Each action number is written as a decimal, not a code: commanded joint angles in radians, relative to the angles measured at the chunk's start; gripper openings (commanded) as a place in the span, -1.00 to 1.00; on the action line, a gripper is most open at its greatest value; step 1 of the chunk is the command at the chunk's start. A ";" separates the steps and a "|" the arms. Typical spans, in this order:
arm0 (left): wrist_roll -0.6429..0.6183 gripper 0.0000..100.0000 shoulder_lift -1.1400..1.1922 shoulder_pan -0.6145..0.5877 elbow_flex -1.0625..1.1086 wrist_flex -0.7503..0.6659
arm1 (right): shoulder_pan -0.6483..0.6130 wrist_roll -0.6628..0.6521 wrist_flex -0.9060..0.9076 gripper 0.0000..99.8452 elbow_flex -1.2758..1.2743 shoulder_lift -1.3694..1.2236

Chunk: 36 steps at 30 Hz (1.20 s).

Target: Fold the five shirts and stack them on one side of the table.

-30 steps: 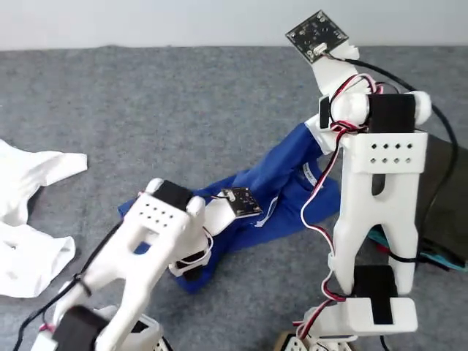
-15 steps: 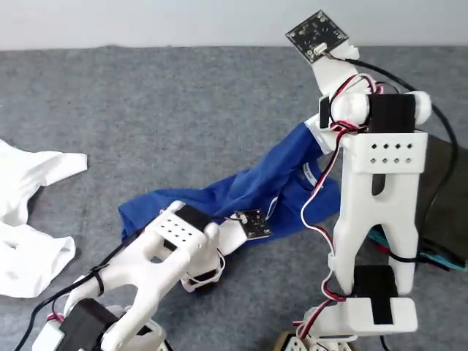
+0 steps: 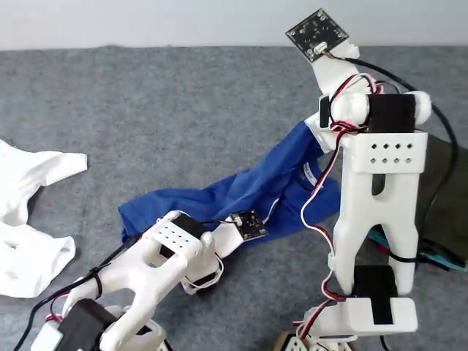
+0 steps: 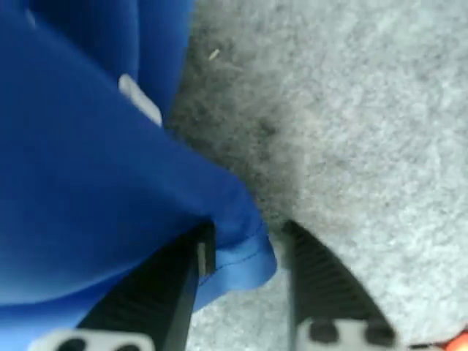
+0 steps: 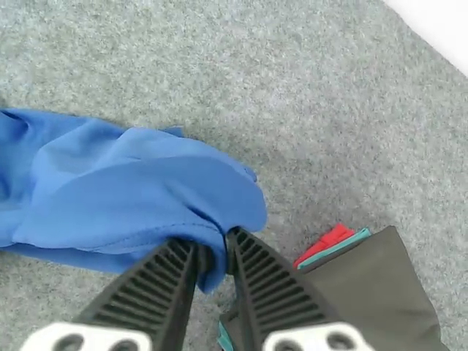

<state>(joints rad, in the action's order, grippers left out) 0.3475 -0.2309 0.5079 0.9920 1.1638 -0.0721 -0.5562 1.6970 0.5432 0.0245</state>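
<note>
While raised right jaws clamp the blue shirt (image 5: 131, 190), low left jaws gape around its hem.

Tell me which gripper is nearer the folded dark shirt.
Right. The right gripper, pinching the blue shirt, is just beside the dark shirt; the left gripper is at the blue shirt's hem, farther off.

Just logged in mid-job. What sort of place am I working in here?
Probably a lab or workshop bench set up for cloth handling: a grey felt-covered table, white robot arms mounted at its edge, and loose shirts lying on it, a blue shirt and a white shirt.
</note>
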 commanded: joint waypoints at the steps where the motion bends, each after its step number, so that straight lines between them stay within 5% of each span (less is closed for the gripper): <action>1: 0.037 -0.98 -0.014 -0.043 -0.005 -0.020 | 0.012 -0.012 -0.018 -0.98 0.009 0.013; 9: 0.063 -0.97 -0.057 -0.163 -0.213 0.250 | 0.030 -0.012 -0.021 -0.98 0.009 0.008; 17: 0.061 -0.97 -0.471 -0.310 -0.478 0.413 | 0.117 -0.012 -0.044 -0.98 0.032 0.021; 28: 0.061 -0.97 -0.651 -0.601 -0.800 0.264 | 0.130 -0.012 -0.039 -0.98 0.245 0.209; 36: 0.061 -0.97 -0.644 -0.617 -0.992 0.006 | 0.130 -0.127 -0.213 -0.98 0.394 0.341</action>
<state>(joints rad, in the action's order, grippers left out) 0.4074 -0.8631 -0.1028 0.0744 1.2666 0.0460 -0.6206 1.5666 0.8730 0.3130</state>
